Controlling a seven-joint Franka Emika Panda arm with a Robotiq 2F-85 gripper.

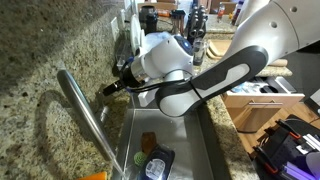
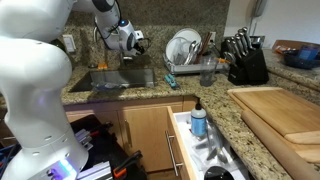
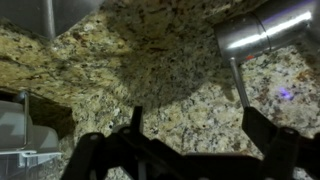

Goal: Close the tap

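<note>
The tap [image 1: 85, 112] is a long brushed-steel spout that slants over the sink in an exterior view. In the wrist view its steel body [image 3: 262, 32] is at the top right, and a thin metal lever [image 3: 240, 82] runs down from it over the granite. My gripper [image 3: 197, 130] is open, with only speckled granite between the two dark fingers. The lever ends just above the right finger; I cannot tell if they touch. In both exterior views the gripper [image 1: 108, 88] [image 2: 136, 42] points at the granite behind the sink.
The steel sink basin [image 1: 190, 140] holds a sponge and a small dark item. A dish rack with plates [image 2: 185, 50], a knife block [image 2: 245, 62], a wooden cutting board [image 2: 285, 112] and an open drawer with a bottle [image 2: 198, 122] are on or below the counter.
</note>
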